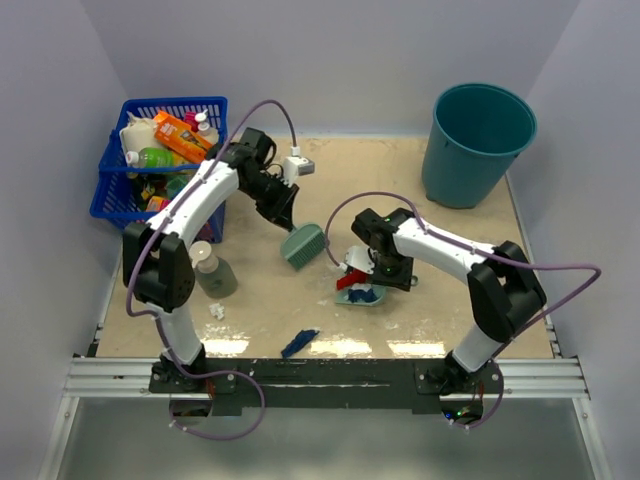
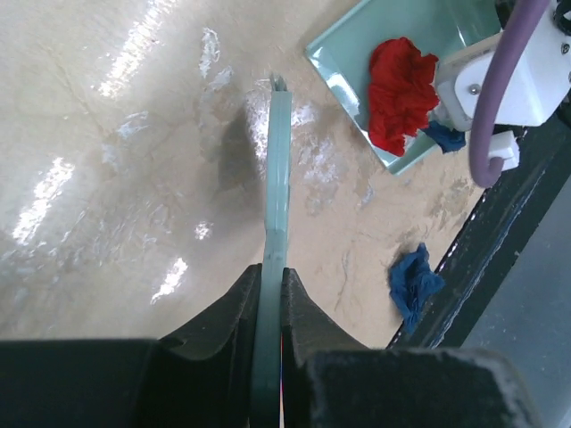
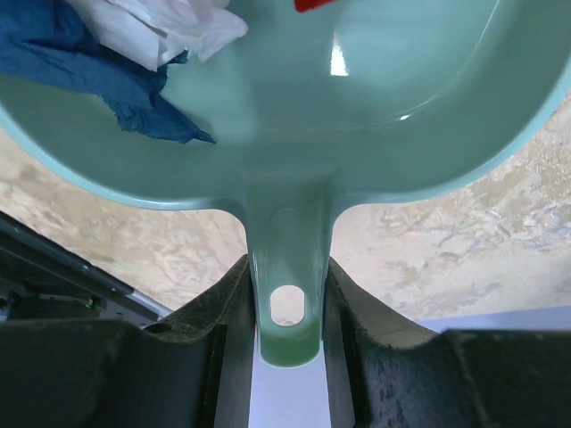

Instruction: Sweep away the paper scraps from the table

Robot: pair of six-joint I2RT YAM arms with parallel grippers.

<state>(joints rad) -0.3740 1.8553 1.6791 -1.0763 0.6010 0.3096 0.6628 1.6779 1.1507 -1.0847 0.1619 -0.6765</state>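
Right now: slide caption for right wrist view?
Right pincer shut on teal dustpan handle; navy, white and red paper scraps inside.

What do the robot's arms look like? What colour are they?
Both arms, the left arm and the right arm, have smooth white tubes joined by chunky black joints. A thin purple cable loops along each one. The grippers' fingers are black and wedge-shaped.
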